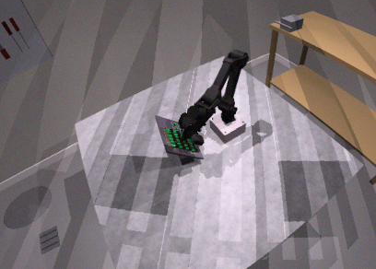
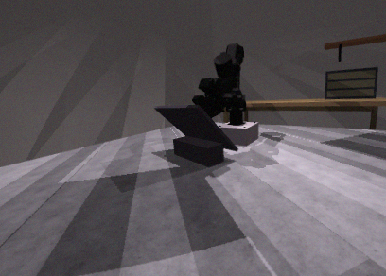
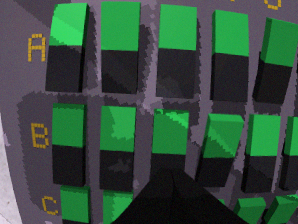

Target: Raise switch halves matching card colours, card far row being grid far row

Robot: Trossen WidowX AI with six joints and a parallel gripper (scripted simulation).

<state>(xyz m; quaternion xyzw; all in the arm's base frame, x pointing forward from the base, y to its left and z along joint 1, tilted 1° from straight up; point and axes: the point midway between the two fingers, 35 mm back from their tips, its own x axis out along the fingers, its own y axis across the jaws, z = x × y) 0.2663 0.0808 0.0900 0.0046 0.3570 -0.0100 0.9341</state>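
Observation:
The tilted panel (image 1: pixel 162 123) (image 2: pixel 189 120) (image 3: pixel 14 65) carries a grid of rocker switches, each with a green far half and a dark near half. My gripper (image 3: pixel 169 179) is shut and empty. Its tips are over the dark half of switch B3 (image 3: pixel 170 137), hiding part of it; contact cannot be told. Switch B4 (image 3: pixel 223 136) and switch A5 (image 3: pixel 280 42) look slanted unlike switch A2 (image 3: pixel 120 27) and switch B2 (image 3: pixel 117 127). The small card (image 1: pixel 175 125) is tiny beside the grid, its squares unreadable; it is outside the wrist view. My gripper covers part of row C.
The panel rests on a dark block (image 1: pixel 186 160) (image 2: pixel 199 150). The arm's pale base (image 1: pixel 228 129) (image 2: pixel 247 134) stands close to the panel's near side. A wooden shelf (image 1: pixel 323 33) stands beyond the table, with a grey box (image 1: pixel 292 23) on top.

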